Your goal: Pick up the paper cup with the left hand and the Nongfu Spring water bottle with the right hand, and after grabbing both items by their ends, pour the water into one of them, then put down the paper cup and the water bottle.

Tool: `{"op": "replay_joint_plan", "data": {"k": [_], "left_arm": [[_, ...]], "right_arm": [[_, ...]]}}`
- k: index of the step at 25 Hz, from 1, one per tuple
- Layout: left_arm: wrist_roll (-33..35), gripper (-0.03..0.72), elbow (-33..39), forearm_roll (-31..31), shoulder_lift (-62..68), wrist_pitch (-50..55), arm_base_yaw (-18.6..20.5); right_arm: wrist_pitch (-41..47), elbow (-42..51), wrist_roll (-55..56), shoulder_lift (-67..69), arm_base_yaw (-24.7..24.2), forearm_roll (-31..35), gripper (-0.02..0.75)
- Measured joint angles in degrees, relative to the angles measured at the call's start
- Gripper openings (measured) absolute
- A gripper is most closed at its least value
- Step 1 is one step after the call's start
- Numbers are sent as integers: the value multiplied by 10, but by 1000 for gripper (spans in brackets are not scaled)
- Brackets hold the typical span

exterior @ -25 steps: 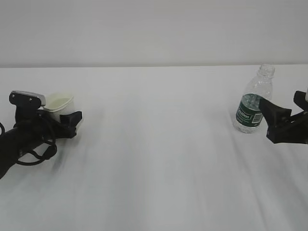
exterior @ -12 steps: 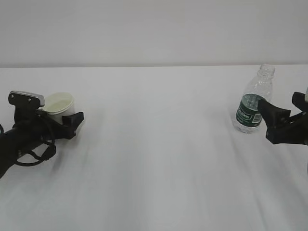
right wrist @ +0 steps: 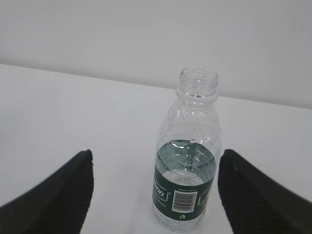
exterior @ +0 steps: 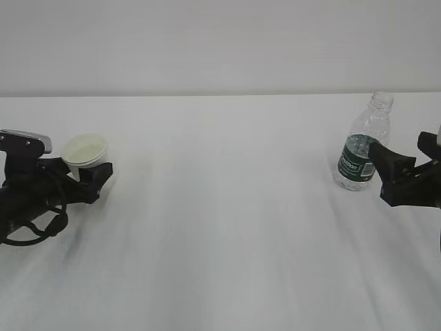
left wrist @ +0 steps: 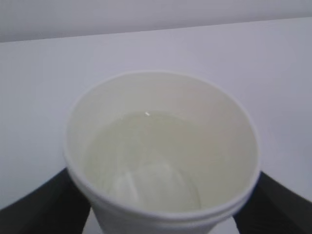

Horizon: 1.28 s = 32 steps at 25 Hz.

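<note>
From my remote station I note the paper cup [exterior: 85, 152] standing upright near the left edge of the white worktop [exterior: 227, 207], towards the rear. The left wrist view shows water [left wrist: 146, 161] lying in its bottom. The left hand [exterior: 77, 181] sits low at that edge with its fingers [left wrist: 41, 202] spread wide on either side of the cup; I cannot tell whether they touch the wall. At the right edge, the Nongfu Spring water bottle [exterior: 363, 147] stands upright, uncapped, its green label band facing the front. The right hand [exterior: 406, 181] is just beside it on the edge side, fingers [right wrist: 53, 195] spread wide and clear of the bottle, which sits between them in the right wrist view.
</note>
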Motion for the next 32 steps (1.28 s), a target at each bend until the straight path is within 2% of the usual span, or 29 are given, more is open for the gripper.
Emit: {"op": "replay_joint_plan", "data": {"k": [15,27,32], "left_arm": [[0,605,89,-6,-78,0,0],[0,597,122,-11,-180,0,0],[0,594,124,-11,-260,39,0]], "right_arm": [[4,0,22,-12,0,-4,595],[125,1,29,-133,0,-4,594],[180,1,29,-194,0,-2,595]]}}
